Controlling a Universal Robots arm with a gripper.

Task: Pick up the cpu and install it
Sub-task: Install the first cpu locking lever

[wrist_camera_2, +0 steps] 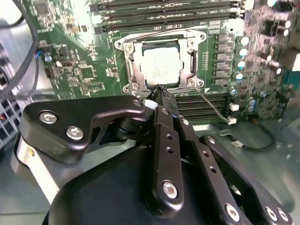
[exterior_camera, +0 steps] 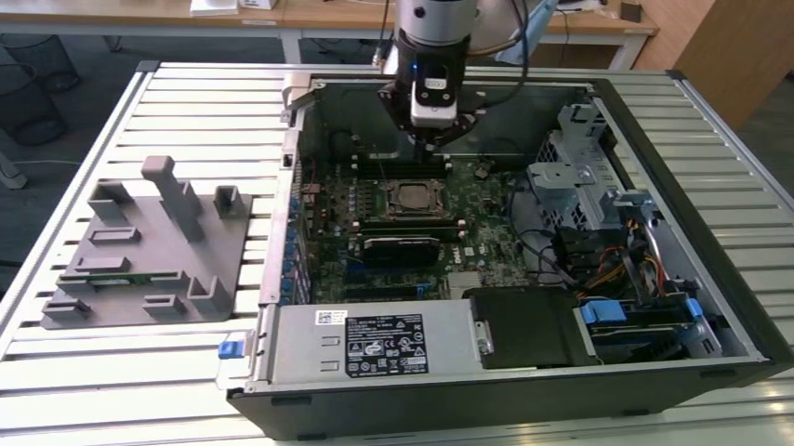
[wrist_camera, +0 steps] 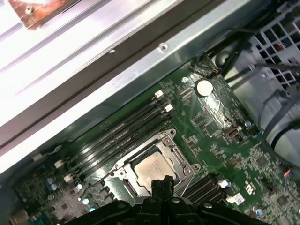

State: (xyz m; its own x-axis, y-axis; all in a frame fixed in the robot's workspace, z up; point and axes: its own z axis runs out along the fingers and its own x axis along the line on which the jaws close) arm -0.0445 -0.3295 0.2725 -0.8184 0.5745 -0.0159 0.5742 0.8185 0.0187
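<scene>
**Chip in the socket, fingers closed above it**

Nearest the lens in both wrist views is the gripper itself, its black linkage running up to two fingertips pressed together with nothing between them. The jaws are closed and empty.

Around it stands the open computer case, lying on a slatted table, with the green motherboard as its floor. The arm comes straight down from above into the case's far half in the exterior view, wrist vertical, tool pointing at the board, tips hanging above the socket's far edge rather than over its middle.

The socket, with its metal frame, lies between the memory slots. Inside it sits the cpu, silvery top up, looking flat and square to the frame. In the wrist views the fingertips overlap its near edge, but they do not touch it.

Risks, by my judgement:
- A descent with the tips closed would press a narrow point on one edge of the chip, tilting it and loading the contacts beneath.
- A sideways drift could catch the frame or the lever beside it.
- The thin wire lying near the socket could snag on the linkage.
- If the chip is not fully seated, any nudge would skew it.
</scene>
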